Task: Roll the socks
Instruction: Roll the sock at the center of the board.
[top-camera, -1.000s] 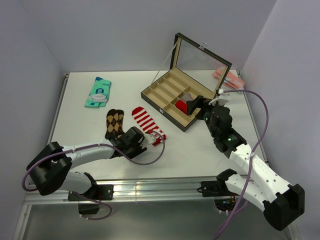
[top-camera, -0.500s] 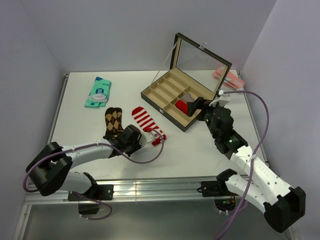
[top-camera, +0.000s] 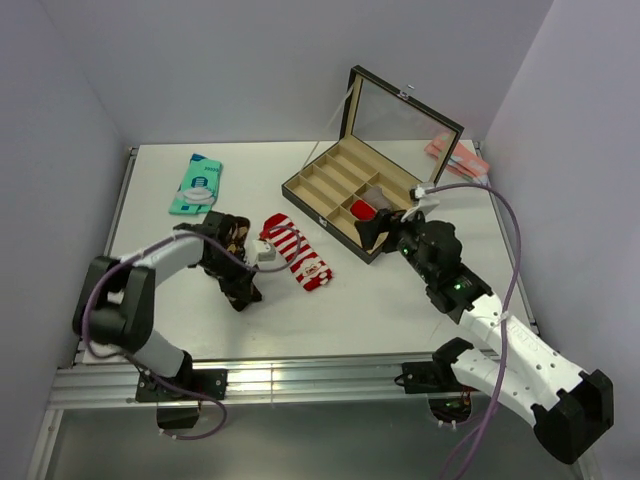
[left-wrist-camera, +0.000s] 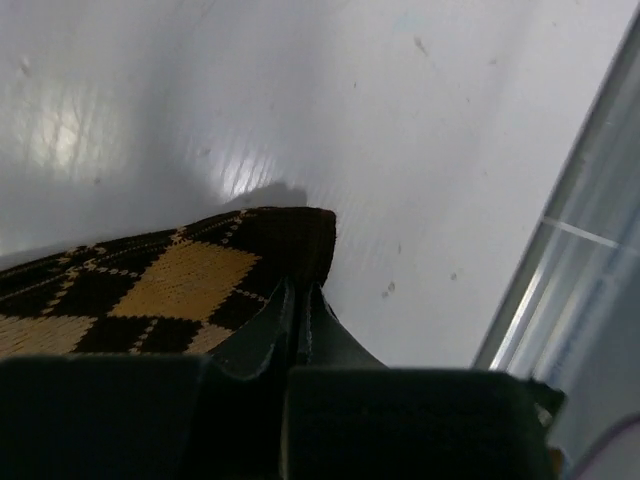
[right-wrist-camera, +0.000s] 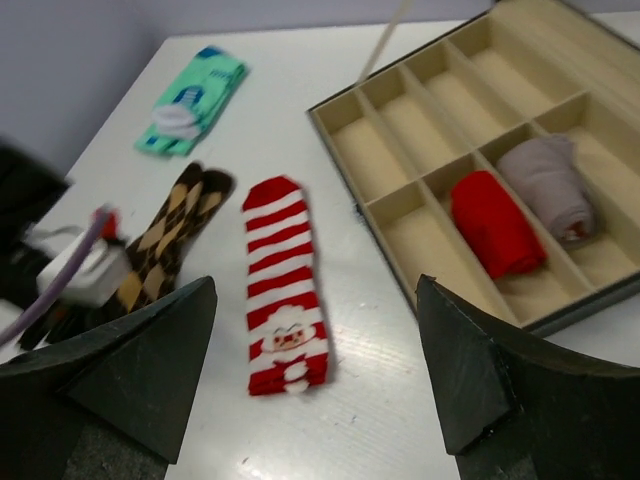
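The brown argyle sock (top-camera: 236, 230) (right-wrist-camera: 165, 245) lies flat at left centre, partly under my left arm. My left gripper (top-camera: 242, 290) (left-wrist-camera: 300, 292) is shut on its dark end edge; the argyle sock (left-wrist-camera: 150, 290) fills the lower left of the left wrist view. Just to the right lies the red-and-white striped Santa sock (top-camera: 297, 255) (right-wrist-camera: 285, 290), flat, face end towards me. My right gripper (top-camera: 378, 232) (right-wrist-camera: 315, 292) hangs open above the table between the striped sock and the box, holding nothing.
An open compartment box (top-camera: 330, 190) (right-wrist-camera: 330, 105) stands at back centre with a red roll (top-camera: 362, 211) (right-wrist-camera: 495, 220) and a grey roll (right-wrist-camera: 548, 185) inside. A teal packet (top-camera: 196, 183) (right-wrist-camera: 192, 95) lies back left. The metal rail (left-wrist-camera: 580, 260) edges the table close to my left gripper.
My left arm shifted a little and turned, and its jaws closed on the argyle sock's end. My right gripper shifted slightly left.
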